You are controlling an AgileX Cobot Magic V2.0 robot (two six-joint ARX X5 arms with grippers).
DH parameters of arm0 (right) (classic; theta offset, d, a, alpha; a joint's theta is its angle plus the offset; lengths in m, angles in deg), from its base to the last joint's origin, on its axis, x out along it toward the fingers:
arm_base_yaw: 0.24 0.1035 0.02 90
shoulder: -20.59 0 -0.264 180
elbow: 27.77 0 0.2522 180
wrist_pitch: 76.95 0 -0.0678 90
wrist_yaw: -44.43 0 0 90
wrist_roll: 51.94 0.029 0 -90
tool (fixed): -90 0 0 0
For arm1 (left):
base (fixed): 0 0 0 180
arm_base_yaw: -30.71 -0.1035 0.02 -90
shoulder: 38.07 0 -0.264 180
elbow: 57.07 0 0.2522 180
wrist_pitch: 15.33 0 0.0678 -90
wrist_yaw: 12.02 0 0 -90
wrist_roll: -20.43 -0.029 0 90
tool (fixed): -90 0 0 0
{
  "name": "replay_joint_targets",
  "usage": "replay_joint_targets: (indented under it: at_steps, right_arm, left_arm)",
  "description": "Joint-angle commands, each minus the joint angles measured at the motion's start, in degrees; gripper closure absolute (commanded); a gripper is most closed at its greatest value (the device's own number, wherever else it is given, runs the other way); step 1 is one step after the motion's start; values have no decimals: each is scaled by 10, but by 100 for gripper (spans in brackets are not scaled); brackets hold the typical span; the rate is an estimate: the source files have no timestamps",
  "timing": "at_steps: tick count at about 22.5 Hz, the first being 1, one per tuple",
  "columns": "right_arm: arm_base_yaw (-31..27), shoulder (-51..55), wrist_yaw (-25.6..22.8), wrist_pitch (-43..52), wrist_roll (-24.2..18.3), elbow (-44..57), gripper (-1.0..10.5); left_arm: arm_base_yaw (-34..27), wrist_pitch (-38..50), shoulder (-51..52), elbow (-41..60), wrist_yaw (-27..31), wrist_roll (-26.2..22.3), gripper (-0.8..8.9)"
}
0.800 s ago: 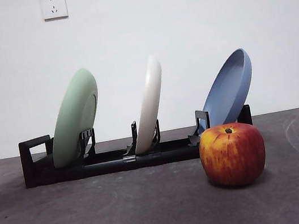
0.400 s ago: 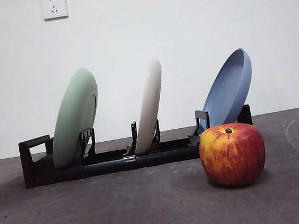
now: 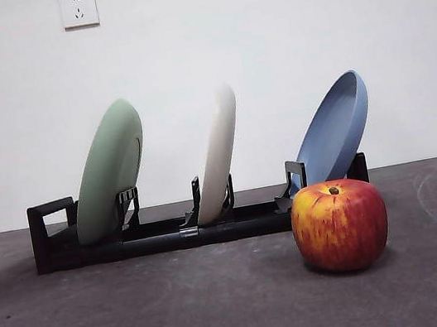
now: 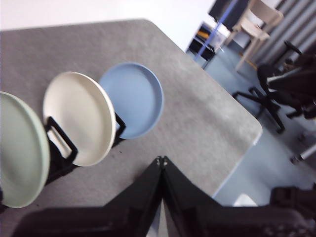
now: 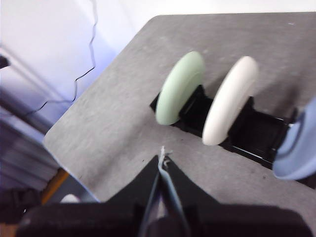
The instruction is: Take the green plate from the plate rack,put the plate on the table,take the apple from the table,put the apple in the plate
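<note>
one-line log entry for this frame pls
stage: pre-grasp | green plate: leaning in plate rack | apple: on table | left hand: shut, empty, aloft | right hand: shut, empty, aloft

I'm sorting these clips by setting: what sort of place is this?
Probably a lab or office, not a kitchen: bare white wall with sockets, black swivel office chair beside the dark grey table.

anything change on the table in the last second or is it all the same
Nothing visibly changed. The green plate, white plate and blue plate lean in the black rack exactly as before, and the apple sits in the same spot on the table. No arm has entered the front view.
</note>
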Motion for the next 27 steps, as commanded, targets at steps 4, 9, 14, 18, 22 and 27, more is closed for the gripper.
replay_joint_targets:
  at_steps: [4,9,14,18,22,27]
  right_arm:
    - [43,-16,-49,0,-16,-12,896]
    - [60,-33,-83,0,-14,-33,501]
    - [78,-50,-138,2,-14,-47,344]
    - [89,-65,-137,2,-14,-48,348]
    - [96,-68,-140,2,-14,-48,349]
    - [96,-68,-142,2,-13,-48,349]
  left_arm:
    - [24,-5,-21,-2,-2,-24,789]
    - [35,3,-28,-2,52,-23,368]
    - [35,30,-33,-2,121,-21,317]
    - [36,85,-66,-2,154,-20,312]
    - [51,108,-146,-2,221,-11,312]
    - [77,174,-265,-2,235,-1,312]
